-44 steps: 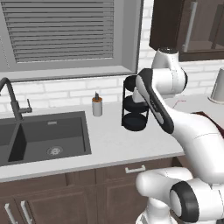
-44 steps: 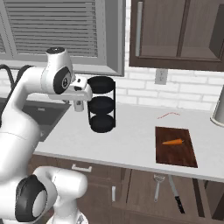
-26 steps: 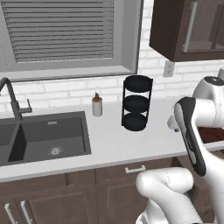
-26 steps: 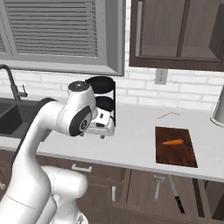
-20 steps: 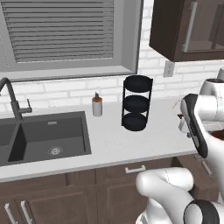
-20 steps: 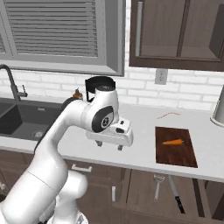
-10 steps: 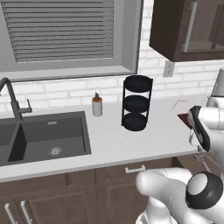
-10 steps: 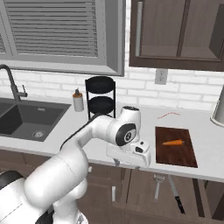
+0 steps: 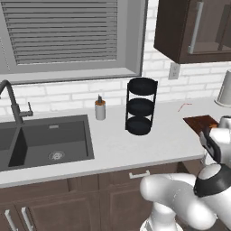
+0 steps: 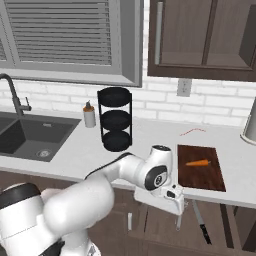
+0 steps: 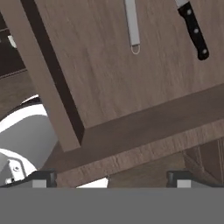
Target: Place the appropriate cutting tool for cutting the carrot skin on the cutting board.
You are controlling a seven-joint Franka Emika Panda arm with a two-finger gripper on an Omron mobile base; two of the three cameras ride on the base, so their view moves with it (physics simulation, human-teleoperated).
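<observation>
The dark reddish-brown cutting board point(image 10: 207, 175) lies on the counter at the right, with the small orange carrot point(image 10: 198, 163) on its far half. The board's corner point(image 9: 201, 122) also shows beside my arm. Below the counter's front edge an open wooden drawer point(image 11: 105, 70) holds a slim grey utensil handle with a loop end point(image 11: 132, 22) and a black-handled knife point(image 11: 195, 30); the knife point(image 10: 201, 223) lies lengthwise in it. My gripper point(image 10: 178, 219) hangs over the drawer's front left part, pointing down. My gripper point(image 11: 111, 178) is open and holds nothing, near the drawer's front wall.
A black three-tier rack point(image 10: 116, 120) stands mid-counter, a small soap bottle point(image 10: 89, 116) to its left, then the sink point(image 10: 30, 137) with its faucet. A thin red string point(image 10: 192, 131) lies behind the board. A pale canister point(image 10: 250, 122) stands far right. Cabinets hang overhead.
My arm has swung from beside the black rack to the right and down past the counter edge, to the open drawer in front of the board. Nothing was picked up.
</observation>
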